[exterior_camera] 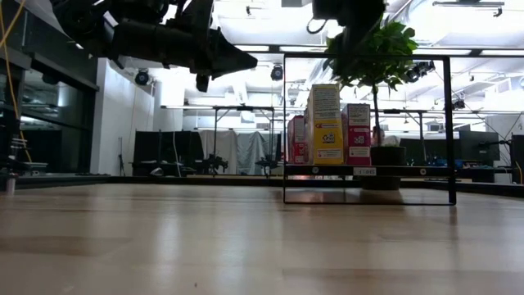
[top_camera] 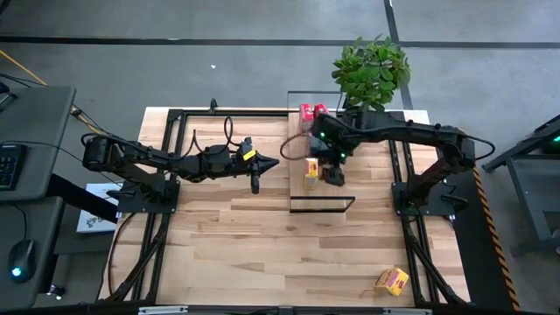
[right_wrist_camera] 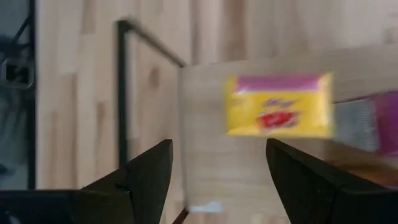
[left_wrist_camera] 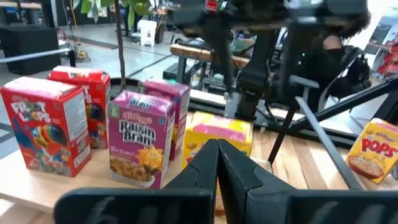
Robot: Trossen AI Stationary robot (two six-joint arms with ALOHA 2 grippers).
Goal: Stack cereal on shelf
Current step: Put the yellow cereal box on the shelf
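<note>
We see the right gripper (top_camera: 333,175) over the shelf (top_camera: 296,131), jaws spread wide with nothing between them; in the right wrist view its two dark fingers (right_wrist_camera: 146,177) stand apart above a yellow cereal box (right_wrist_camera: 278,105) that stands on the plank, not touching it. Left gripper (top_camera: 255,182) hangs above the bare tabletop (top_camera: 262,245) just beside the shelf's near side, jaws pressed together, empty; the left wrist view shows the closed tips (left_wrist_camera: 219,163) pointing at the row of boxes. On the shelf we count two red boxes (left_wrist_camera: 46,127), two pink-purple boxes (left_wrist_camera: 142,137) and the one yellow box, all upright, the red and pink-purple ones toward the end near the potted plant (top_camera: 371,72) and the yellow one toward the front end. The second yellow box (top_camera: 393,281) lies on the table well apart from the shelf, near the front edge on the right arm's side.
</note>
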